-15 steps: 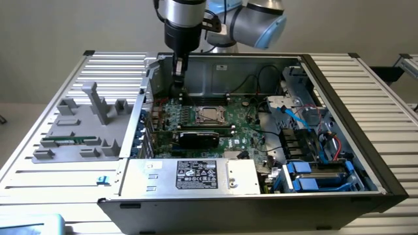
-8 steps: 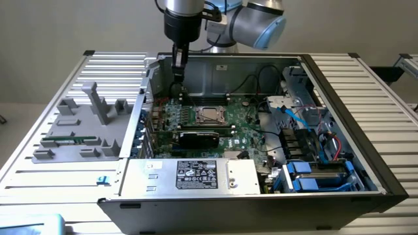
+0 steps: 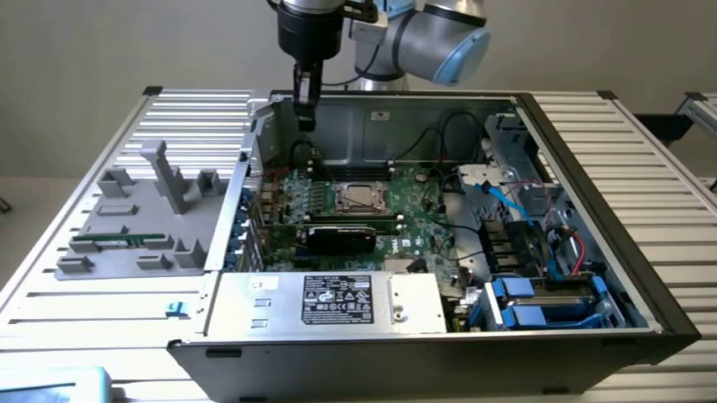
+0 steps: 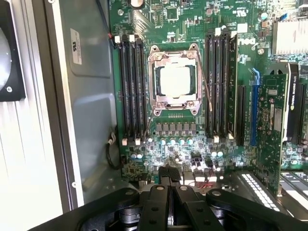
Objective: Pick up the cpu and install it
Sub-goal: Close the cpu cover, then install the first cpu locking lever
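A: Counter [image 3: 639, 159] surface?
B: Ribbed metal slats, pale grey.
A: Directly on it?
B: Open computer case [image 3: 370, 361], centre; grey fixture [image 3: 123, 210] at exterior view's left; small blue clip [image 3: 174, 309] near case's front corner.

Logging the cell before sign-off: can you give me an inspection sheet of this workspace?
Surface: slatted metal table, bearing the open computer case.
Job's things: cpu sits in the motherboard socket.
Clutter: grey fixture tray holding a green memory stick, on the exterior view's left.
Grippers: claw shut, empty, above the board and apart from the cpu.
Cables: blue cables and black cables inside the case.
Surroundings: plain wall.
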Action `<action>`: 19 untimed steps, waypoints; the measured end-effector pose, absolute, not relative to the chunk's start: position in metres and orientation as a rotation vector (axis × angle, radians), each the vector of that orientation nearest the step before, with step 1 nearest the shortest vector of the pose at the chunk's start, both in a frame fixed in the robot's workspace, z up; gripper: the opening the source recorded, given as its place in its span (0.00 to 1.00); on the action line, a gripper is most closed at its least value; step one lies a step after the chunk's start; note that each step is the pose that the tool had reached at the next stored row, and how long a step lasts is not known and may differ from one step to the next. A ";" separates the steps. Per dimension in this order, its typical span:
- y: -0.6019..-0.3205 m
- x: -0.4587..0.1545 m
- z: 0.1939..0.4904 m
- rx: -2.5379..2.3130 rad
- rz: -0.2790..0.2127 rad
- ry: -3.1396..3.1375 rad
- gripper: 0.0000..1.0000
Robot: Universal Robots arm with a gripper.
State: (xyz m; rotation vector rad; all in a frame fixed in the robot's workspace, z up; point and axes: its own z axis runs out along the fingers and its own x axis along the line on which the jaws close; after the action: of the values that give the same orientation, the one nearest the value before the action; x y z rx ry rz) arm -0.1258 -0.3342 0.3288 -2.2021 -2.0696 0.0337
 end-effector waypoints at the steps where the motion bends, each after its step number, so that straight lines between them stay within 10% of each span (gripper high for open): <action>1: -0.334 -0.126 0.329 -2.203 0.033 -2.069 0.11; 19: -0.331 -0.128 0.330 -2.208 0.023 -2.058 0.11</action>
State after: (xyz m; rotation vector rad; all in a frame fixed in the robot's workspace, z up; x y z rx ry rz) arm -0.1284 -0.3311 0.3299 -2.2084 -2.0577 0.0229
